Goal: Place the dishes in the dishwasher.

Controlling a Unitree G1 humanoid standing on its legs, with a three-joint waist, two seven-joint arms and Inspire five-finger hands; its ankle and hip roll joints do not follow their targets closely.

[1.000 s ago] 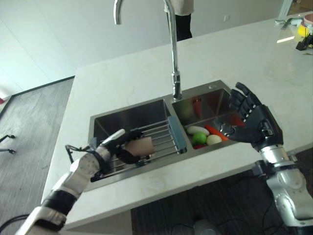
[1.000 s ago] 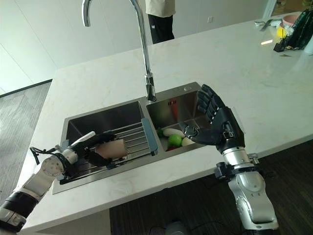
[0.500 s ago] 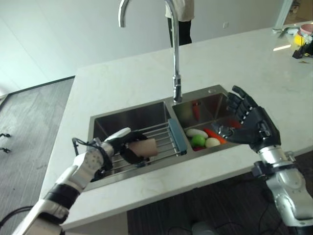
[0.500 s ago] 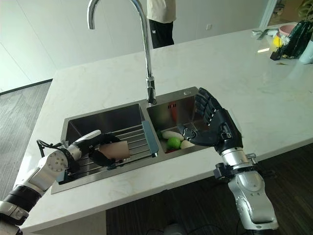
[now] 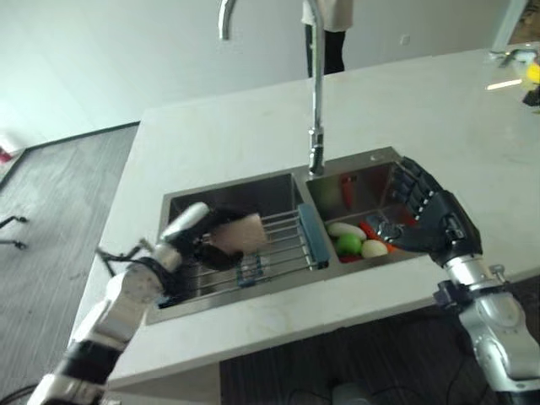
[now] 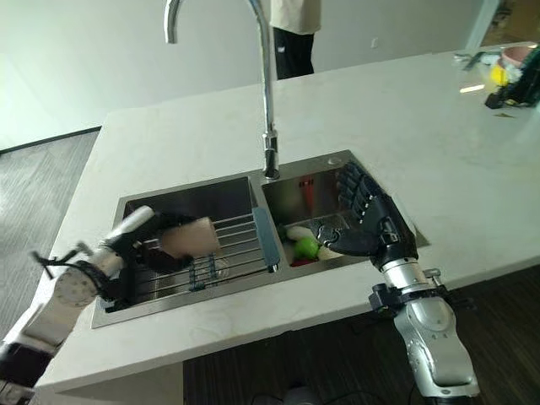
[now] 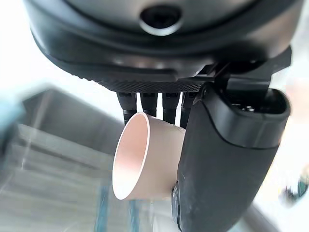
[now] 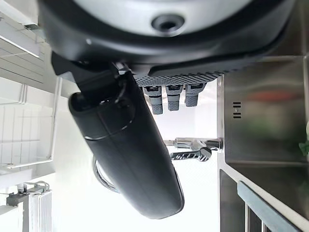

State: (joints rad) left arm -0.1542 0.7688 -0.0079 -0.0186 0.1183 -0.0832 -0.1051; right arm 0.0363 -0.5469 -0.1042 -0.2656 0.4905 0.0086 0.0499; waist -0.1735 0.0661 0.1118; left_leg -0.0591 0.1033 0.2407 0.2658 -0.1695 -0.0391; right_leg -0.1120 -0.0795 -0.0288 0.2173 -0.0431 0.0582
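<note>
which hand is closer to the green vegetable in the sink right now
The right hand. It hangs open over the right basin, just beside the green vegetable. The left hand is over the left basin's rack, curled round a pink cup.

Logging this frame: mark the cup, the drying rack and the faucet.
cup point(image 7: 145, 159), left wrist view, on its outer side wall.
drying rack point(image 6: 240, 245), right eye view, on its wire bars.
faucet point(image 6: 267, 93), right eye view, on its upright pipe.

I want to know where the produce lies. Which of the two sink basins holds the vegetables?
The basin on the robot's right, under the open right hand, holds the vegetables. The other basin carries a wire rack instead.
</note>
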